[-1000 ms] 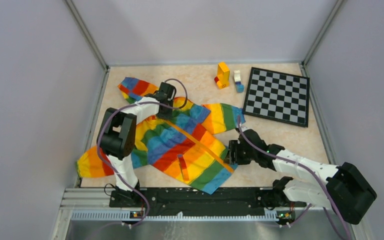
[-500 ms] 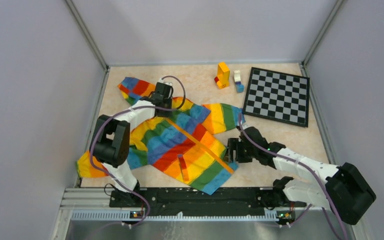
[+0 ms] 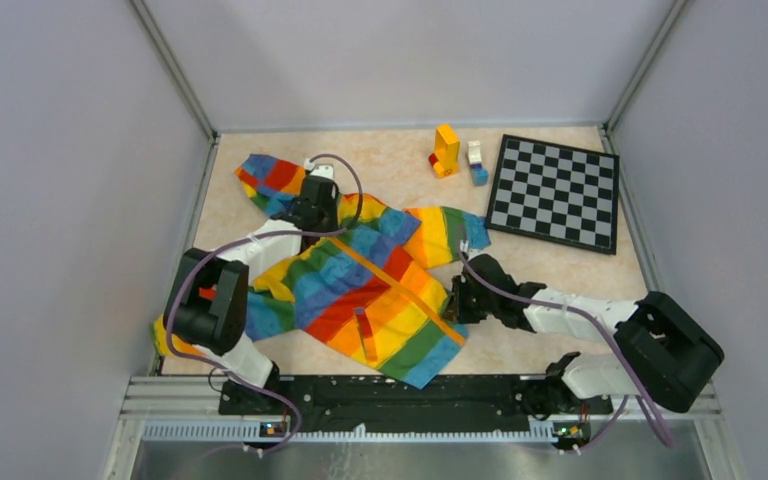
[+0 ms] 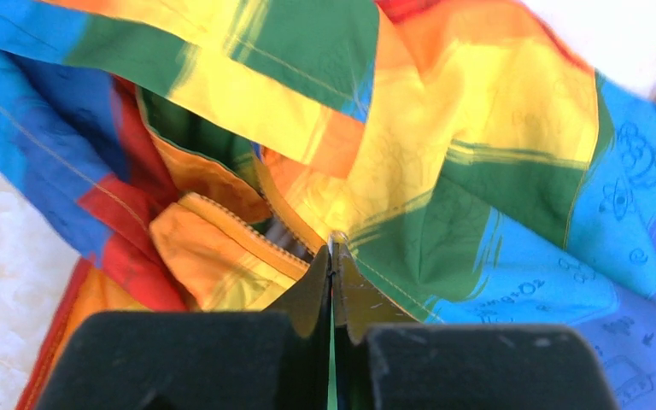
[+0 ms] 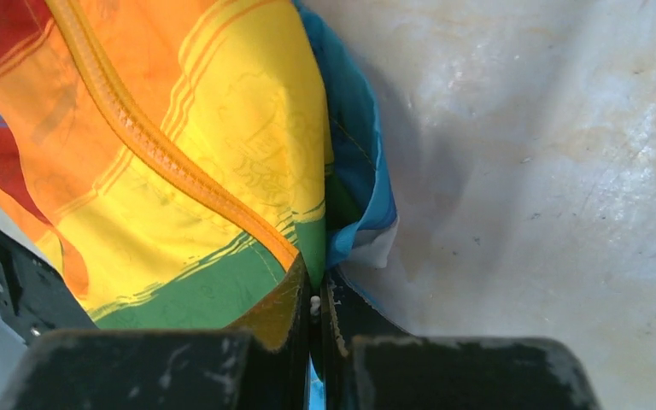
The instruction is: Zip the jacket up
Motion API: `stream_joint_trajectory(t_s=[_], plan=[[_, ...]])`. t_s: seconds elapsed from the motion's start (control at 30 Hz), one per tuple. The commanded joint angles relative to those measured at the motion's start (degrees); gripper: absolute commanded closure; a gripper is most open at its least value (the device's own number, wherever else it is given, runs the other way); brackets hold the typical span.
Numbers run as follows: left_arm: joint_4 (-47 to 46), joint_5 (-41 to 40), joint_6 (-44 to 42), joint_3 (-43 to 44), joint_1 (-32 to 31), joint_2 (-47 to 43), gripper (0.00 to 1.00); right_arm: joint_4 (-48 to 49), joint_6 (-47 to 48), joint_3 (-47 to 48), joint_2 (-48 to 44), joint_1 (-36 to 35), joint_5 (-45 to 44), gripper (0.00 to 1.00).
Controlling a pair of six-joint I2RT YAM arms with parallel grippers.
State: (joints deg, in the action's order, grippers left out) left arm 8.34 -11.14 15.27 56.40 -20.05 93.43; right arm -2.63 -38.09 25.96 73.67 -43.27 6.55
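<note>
Step in hand, as I judge it: run the slider to the top of the track while the bottom stays anchored.

Position: the jacket lies spread on the table, hood end far-left, hem near-right. The orange zipper strip crosses it diagonally.

Method notes:
- My right gripper should only anchor. Hold the hem flat and low, pulling lightly away from the collar so the track stays straight.
- My left gripper should pull along the line of the strip, not upward. Lifting would bunch the cloth around the collar, which is already rumpled in the left wrist view.
- Keep the two pulls opposed and in one line, and stop if the fabric folds into the teeth.

Jaws:
- Left: clenched, fingertips meeting with no gap. They sit in the folds at the neck opening, right at the top of the track. A small pale glint shows at the tips. It may be the pull tab, but I cannot tell whether I pinch the tab or only cloth.
- Right: clenched on the corner of the hem just beside the lower end of the strip. Green and blue cloth runs down between the fingers.

Risk: the left grip slipping off under tension.
</note>
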Motion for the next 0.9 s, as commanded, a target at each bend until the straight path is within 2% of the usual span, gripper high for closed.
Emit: stream_joint_trajectory(t_s=[0.0, 0.07, 0.17, 0.27, 0.33, 0.4, 0.47, 0.53, 0.6, 0.73, 0.87], plan=[[-13.74, -7.75, -0.11, -3.18, 0.47, -4.58, 1.0, -5.14, -7.92, -3.19, 1.43, 3.51, -4.39, 1.0], [-18.84, -9.0, -1.27, -4.51, 2.06, -4.59, 1.0, -2.35, -10.54, -5.75, 1.18, 5.83, -0.3, 1.0], [-22.46, -9.18, -0.43, -4.06, 5.62, -3.74, 1.0, -3.89, -11.42, -5.67, -1.06, 6.31, -1.66, 1.0], [-22.14, -2.13, 0.24, -2.24, 7.9, -2.94, 1.0, -3.87, -7.41, -5.06, -2.67, 6.61, 0.38, 1.0], [-15.13, 10.99, -1.82, 2.41, 7.88, -1.21, 1.0, -0.23, -3.17, -4.86, -3.89, 6.53, 5.5, 1.0], [-3.64, 17.14, -1.49, 7.46, 7.08, 1.8, 0.99, -0.38, -0.42, -4.03, -5.29, 6.51, 6.45, 1.0], [2.96, 18.13, -2.94, 9.36, 5.78, 3.21, 0.85, -2.33, 2.0, -2.72, -5.8, 6.53, 6.01, 1.0], [8.53, 17.19, -5.14, 10.77, 4.86, 4.17, 0.6, -3.38, 3.23, -1.84, -5.71, 6.53, 6.08, 1.0], [14.67, 15.72, -6.47, 12.55, 4.77, 5.3, 0.47, -4.65, 4.16, -1.17, -6.01, 6.53, 6.01, 1.0], [21.39, 17.61, -10.79, 14.38, 4.76, 6.31, 0.41, -5.43, 4.7, -1.16, -7.1, 6.52, 5.63, 1.0], [24.06, 21.04, -13.94, 16.41, 4.77, 8.05, 0.51, -4.11, 4.6, -1.91, -6.81, 6.53, 6.31, 1.0]])
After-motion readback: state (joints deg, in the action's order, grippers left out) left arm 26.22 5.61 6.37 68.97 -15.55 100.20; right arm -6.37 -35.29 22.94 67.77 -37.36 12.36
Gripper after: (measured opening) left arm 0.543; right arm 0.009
